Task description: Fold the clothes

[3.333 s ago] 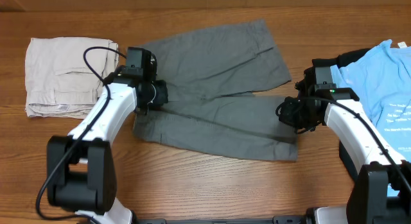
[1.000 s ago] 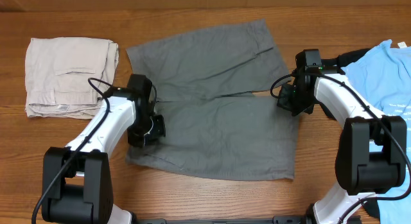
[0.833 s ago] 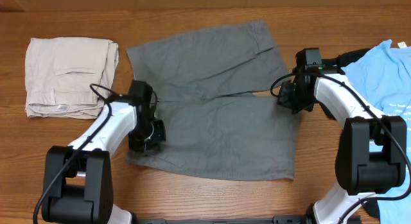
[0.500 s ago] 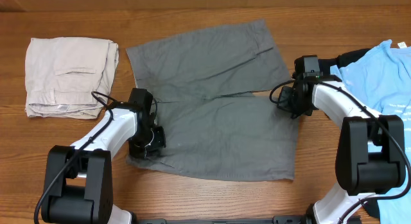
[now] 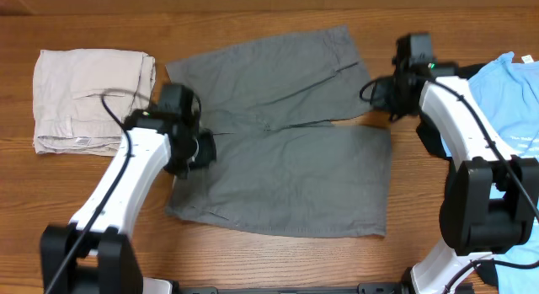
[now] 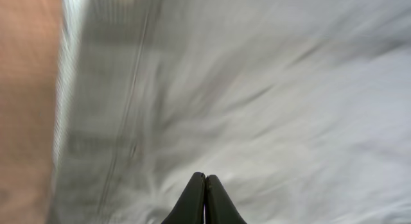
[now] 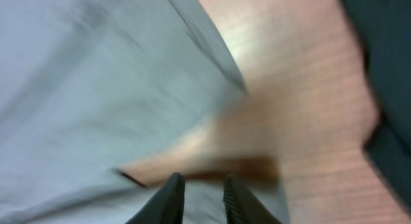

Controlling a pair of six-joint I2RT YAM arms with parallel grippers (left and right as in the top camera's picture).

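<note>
Grey shorts (image 5: 286, 151): spread flat in the middle of the table (image 5: 278, 264), both legs laid out.
Shorts axis: the long axis runs left to right. The waistband is on the left-arm side and the hems on the right-arm side. The far leg angles up toward the far edge, with a thin gap between the legs.
Left arm (image 5: 126, 180): slants up from the near-left base, with the wrist over the waistband edge.
Left gripper (image 6: 205, 180): fingertips pressed together with nothing seen between them. It is over grey cloth, with a wood strip at the side. The wrist view is blurred, so I cannot tell whether it touches the cloth.
Right arm (image 5: 459, 117): rises from the near-right base toward the far side, with the wrist turned back toward the shorts.
Right gripper (image 7: 200, 185): fingers slightly apart and empty, over bare wood at the notch between the two leg hems. Cloth edges lie just beside it, and this view is also blurred.
Open room: there is bare wood along the near side under the lower leg, a strip at the far edge, and a patch between the hems and the right-side garments.
Beige shorts (image 5: 88, 96): folded at far left, near the waistband corner but apart from it.
Light-blue T-shirt (image 5: 509, 117): at the right edge, partly under the right arm.
Black garment (image 7: 385, 76): just beside the T-shirt and mostly hidden.
</note>
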